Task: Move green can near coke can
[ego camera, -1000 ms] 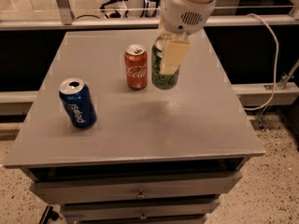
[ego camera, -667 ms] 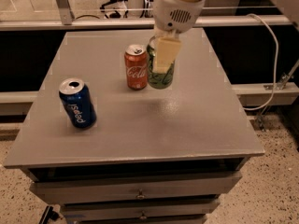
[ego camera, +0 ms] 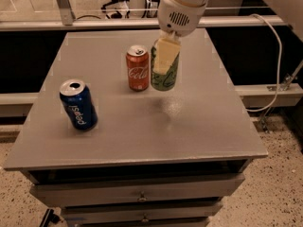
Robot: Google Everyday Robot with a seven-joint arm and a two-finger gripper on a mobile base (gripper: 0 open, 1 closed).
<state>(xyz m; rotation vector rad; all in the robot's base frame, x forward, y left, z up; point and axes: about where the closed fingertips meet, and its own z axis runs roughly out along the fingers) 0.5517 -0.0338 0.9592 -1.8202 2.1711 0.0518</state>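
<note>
A blue Pepsi can [ego camera: 78, 105] stands near the left edge of the grey tabletop [ego camera: 199, 126]. Toward the middle of the far edge stands the coke can [ego camera: 137, 69]. Just beside it on the right is the upright green can [ego camera: 164, 82], grasped from above by the pincer [ego camera: 164, 63], one pale finger [ego camera: 165, 53] across its front.

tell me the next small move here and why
Probably lower the hand a little, still closed: it grips the green can, upright right beside the coke can but seemingly still a little above the table, so the placement isn't done yet.
</note>
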